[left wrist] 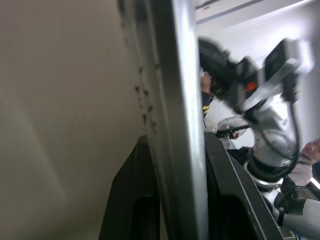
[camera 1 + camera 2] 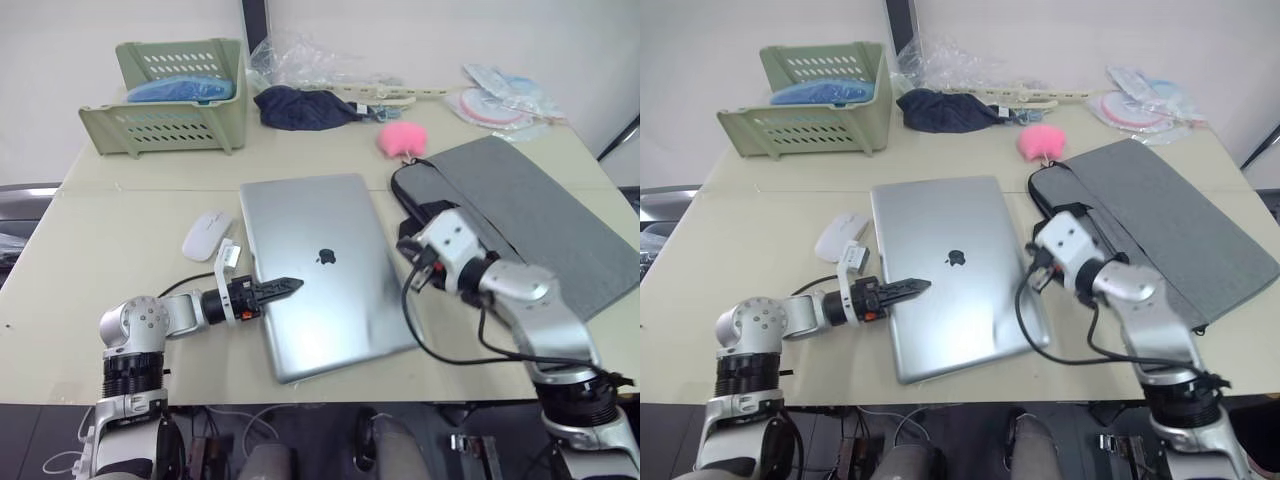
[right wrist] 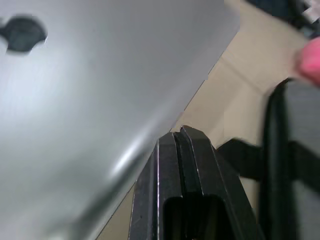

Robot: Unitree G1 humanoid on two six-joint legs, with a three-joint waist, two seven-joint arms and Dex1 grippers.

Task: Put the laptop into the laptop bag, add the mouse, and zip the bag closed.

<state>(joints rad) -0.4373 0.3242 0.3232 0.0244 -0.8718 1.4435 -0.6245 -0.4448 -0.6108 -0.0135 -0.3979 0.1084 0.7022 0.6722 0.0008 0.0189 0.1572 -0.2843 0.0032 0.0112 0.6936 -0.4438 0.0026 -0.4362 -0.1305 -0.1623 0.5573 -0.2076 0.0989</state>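
The silver laptop [image 2: 330,220] lies closed on the table's middle, logo up. My left gripper [image 2: 290,287] reaches over its left edge, and in the left wrist view one finger [image 1: 135,195] sits on each side of that edge, shut on it. My right gripper [image 3: 181,131] is shut on nothing, its tip at the laptop's right edge, between the laptop and the bag's black handles. The grey laptop bag [image 2: 540,220] lies flat to the right, with its pink pompom [image 2: 402,138] at the far corner. The white mouse [image 2: 206,235] rests just left of the laptop.
A green basket [image 2: 170,125] with blue contents stands at the back left. A dark blue cloth bundle [image 2: 300,108] and clear plastic wrappers [image 2: 505,100] lie along the back edge. The table's front edge runs just below the laptop.
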